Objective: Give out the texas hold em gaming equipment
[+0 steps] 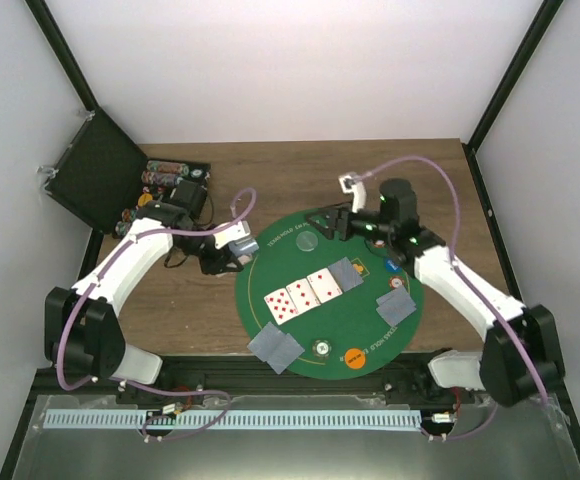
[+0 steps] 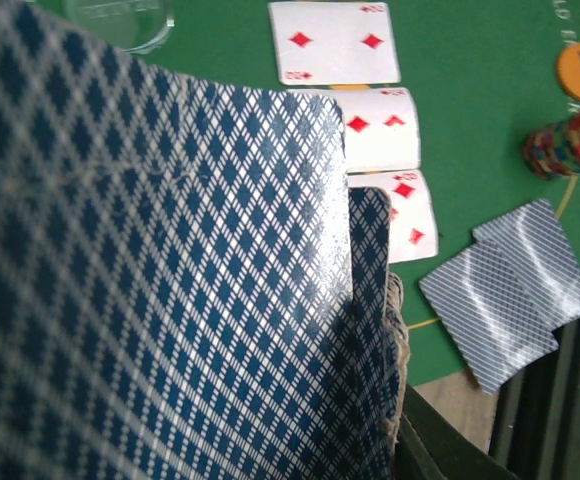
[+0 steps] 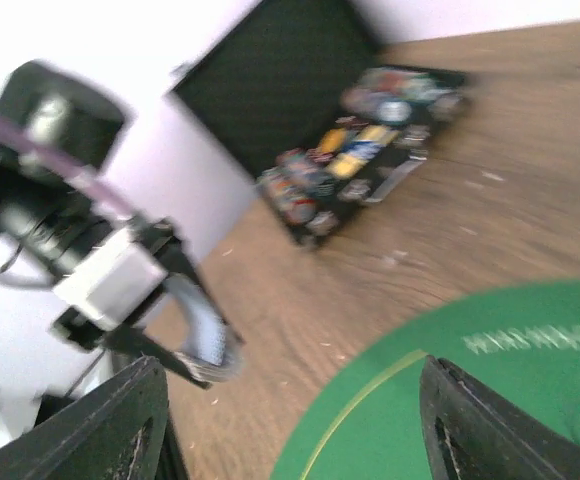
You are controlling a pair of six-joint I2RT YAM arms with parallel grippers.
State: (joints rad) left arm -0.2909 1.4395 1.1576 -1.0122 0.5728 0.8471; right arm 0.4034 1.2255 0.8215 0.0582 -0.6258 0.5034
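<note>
Green felt mat, deal part laid: my left hand pinches the deck at the mat's left edge; my right hand hangs spread and empty over its far side.
The next card, I judge, should leave the deck singly and cross high over the centre row, clear of the near pair and right pair; bare counter beyond the mat's far edge gives turning room.

Bright, even light throughout; the right wrist view is smeared by blur, the nearest cards slightly soft.
</note>
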